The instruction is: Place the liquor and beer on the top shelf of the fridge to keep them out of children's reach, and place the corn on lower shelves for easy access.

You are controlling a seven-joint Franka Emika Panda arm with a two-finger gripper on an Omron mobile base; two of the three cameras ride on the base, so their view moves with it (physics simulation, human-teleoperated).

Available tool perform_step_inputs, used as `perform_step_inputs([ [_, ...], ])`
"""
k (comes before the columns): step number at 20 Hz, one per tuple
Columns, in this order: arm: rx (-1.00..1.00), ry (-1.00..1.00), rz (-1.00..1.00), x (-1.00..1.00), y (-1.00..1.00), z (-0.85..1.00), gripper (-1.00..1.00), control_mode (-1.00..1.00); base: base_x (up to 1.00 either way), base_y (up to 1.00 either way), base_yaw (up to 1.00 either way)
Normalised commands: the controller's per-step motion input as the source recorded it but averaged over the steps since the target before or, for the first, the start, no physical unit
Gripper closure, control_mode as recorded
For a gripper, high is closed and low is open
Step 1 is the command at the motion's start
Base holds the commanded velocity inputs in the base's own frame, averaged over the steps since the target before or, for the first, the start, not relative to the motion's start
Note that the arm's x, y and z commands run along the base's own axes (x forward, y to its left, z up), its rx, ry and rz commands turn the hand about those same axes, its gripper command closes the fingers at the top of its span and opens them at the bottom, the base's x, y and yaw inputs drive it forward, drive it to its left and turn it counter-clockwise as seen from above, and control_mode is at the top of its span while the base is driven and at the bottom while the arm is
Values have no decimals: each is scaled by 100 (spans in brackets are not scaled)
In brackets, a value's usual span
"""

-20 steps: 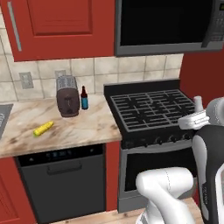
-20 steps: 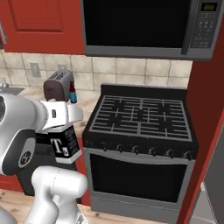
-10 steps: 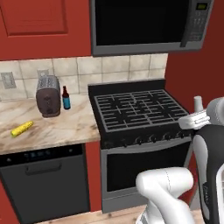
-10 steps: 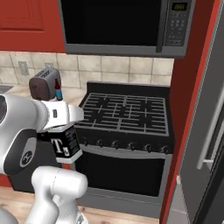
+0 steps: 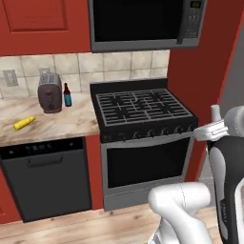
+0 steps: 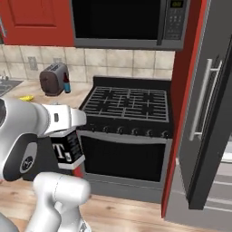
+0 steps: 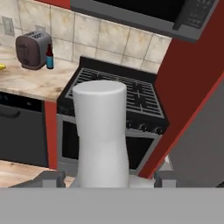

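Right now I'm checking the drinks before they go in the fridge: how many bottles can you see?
2. The beer stands on the counter beside the toaster. The liquor is held in the claw, in front of the stove. More may be hidden.

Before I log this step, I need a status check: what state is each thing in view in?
liquor: held in the hand, off the counter, upright.
hand: closed around the liquor bottle.
beer: standing upright on the counter, beside the toaster.
corn: lying flat on the counter.
fridge: door open.
toaster: upright, on the counter.
oven: door shut.
microwave: door shut.
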Motion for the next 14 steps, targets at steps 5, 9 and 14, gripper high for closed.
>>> perform_step_inputs([
  [5,0,0,0,0,0,0,100,100,-73,-40,0],
  [9,0,0,0,0,0,0,100,100,-55,-53,0],
  [14,0,0,0,0,0,0,100,100,-11,-85,0],
])
